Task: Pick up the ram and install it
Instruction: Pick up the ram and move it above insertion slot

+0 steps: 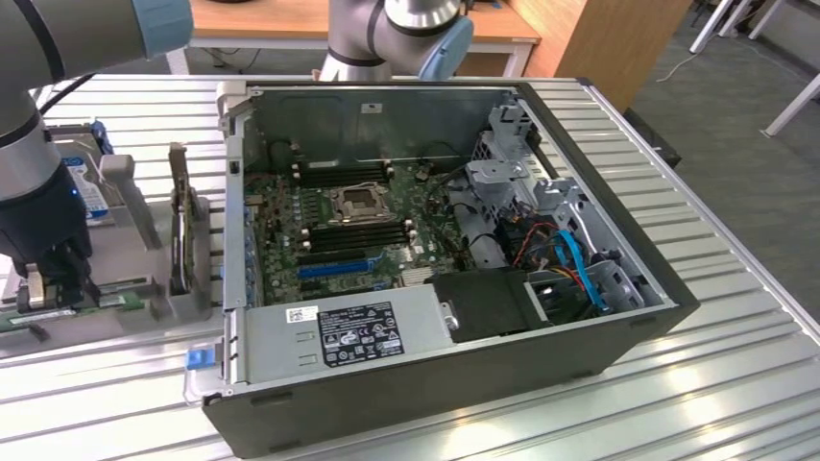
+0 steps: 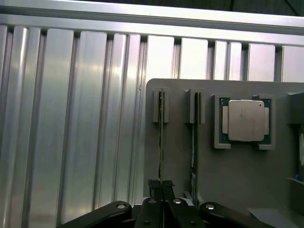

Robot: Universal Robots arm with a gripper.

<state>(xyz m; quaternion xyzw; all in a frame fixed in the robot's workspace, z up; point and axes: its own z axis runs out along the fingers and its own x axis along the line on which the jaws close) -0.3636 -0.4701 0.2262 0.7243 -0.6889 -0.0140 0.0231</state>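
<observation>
My hand (image 2: 160, 184) pinches the ram (image 2: 161, 133), on edge in its grey holder (image 2: 237, 175) on the tabletop (image 2: 71, 118); a second stick (image 2: 194, 137) stands just beside it.

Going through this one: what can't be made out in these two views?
- Wrist view: the ram stands edge-on in the grey holder, so its chips are hidden, and the fingers cover its near end.
- Exterior view: the gripper blocks the grip, so whether the ram sits in its slot or is lifted is unclear.
</observation>
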